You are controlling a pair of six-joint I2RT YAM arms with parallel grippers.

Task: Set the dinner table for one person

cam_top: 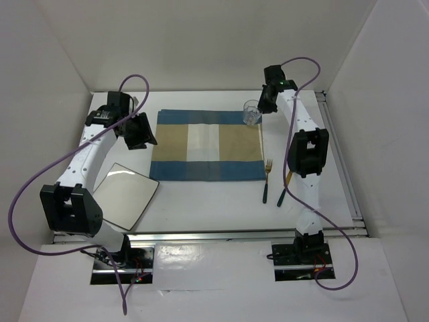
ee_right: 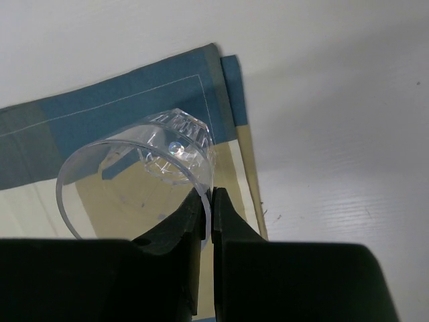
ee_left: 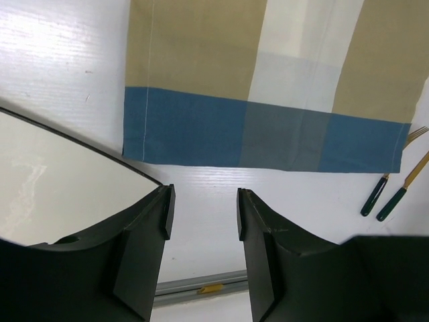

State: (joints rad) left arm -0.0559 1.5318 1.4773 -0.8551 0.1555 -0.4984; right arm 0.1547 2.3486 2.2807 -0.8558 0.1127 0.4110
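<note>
The white dinner table [cam_top: 201, 201] carries a blue-and-tan placemat [cam_top: 206, 144] at its middle. A clear glass [cam_top: 252, 114] is at the mat's far right corner. My right gripper [ee_right: 209, 194] is shut on the glass's [ee_right: 134, 181] rim, one finger inside and one outside; I cannot tell whether the glass rests on the mat. Left of the mat, my left gripper [cam_top: 141, 131] hangs open and empty, above bare table in the left wrist view [ee_left: 204, 191]. A white square plate [cam_top: 124, 194] lies at the near left, its edge beside the left finger [ee_left: 144, 228].
A fork [cam_top: 267, 178] with a dark handle lies right of the mat, and a second utensil [cam_top: 287, 188] beside it is partly hidden by the right arm. Both handles [ee_left: 373, 196] show past the placemat's [ee_left: 268, 127] corner. A metal rail [cam_top: 214, 235] runs along the near edge. White walls enclose the table.
</note>
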